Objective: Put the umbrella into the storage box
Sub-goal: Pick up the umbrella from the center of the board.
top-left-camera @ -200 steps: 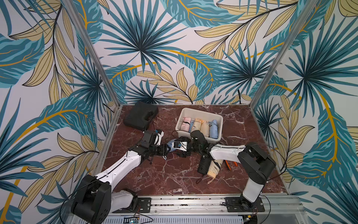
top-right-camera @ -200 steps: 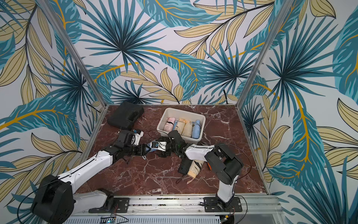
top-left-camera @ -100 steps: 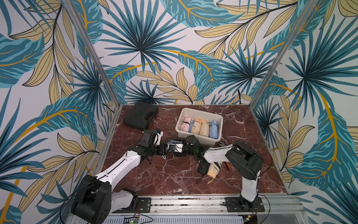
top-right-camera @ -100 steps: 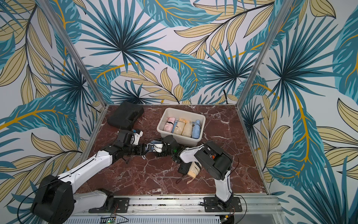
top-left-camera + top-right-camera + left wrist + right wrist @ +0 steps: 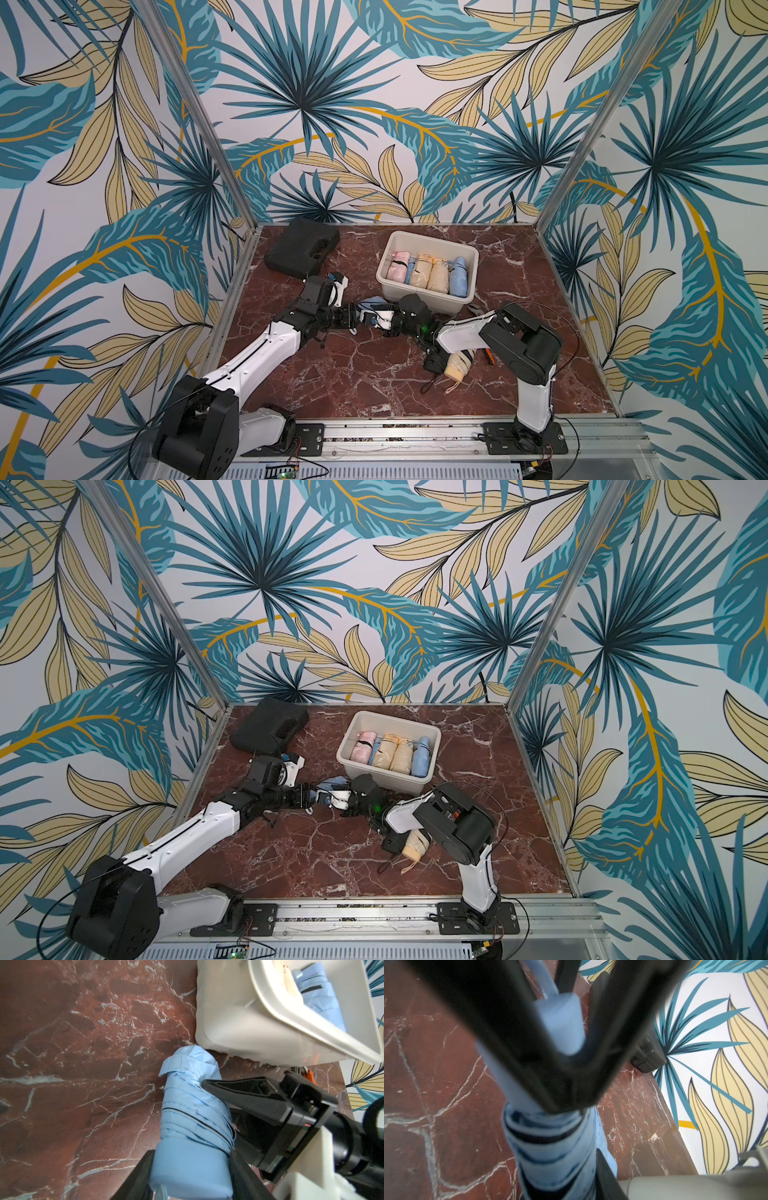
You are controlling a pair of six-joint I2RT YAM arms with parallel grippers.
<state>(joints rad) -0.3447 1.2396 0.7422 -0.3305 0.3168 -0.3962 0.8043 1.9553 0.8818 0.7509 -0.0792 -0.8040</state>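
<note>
A light blue folded umbrella (image 5: 371, 304) (image 5: 332, 783) hangs low over the marble table between my two arms, just in front of the storage box (image 5: 428, 237) (image 5: 395, 717). My left gripper (image 5: 190, 1172) (image 5: 358, 318) is shut on its smooth handle end. My right gripper (image 5: 560, 1178) (image 5: 377, 318) is shut on the wrapped canopy end (image 5: 550, 1147); one of its fingers (image 5: 239, 1093) presses the fabric (image 5: 193, 1105). The off-white box (image 5: 270, 1012) holds several folded umbrellas, pink, blue and beige.
A black moulded case (image 5: 301, 247) sits at the back left. Under my right forearm lie a beige folded umbrella (image 5: 457, 365) and a black one (image 5: 434, 361), with an orange-handled tool (image 5: 488, 357) beside them. Patterned walls close three sides.
My right arm has swung left to the blue umbrella and its jaws have closed on the canopy end. The left gripper has kept its hold and barely moved.
</note>
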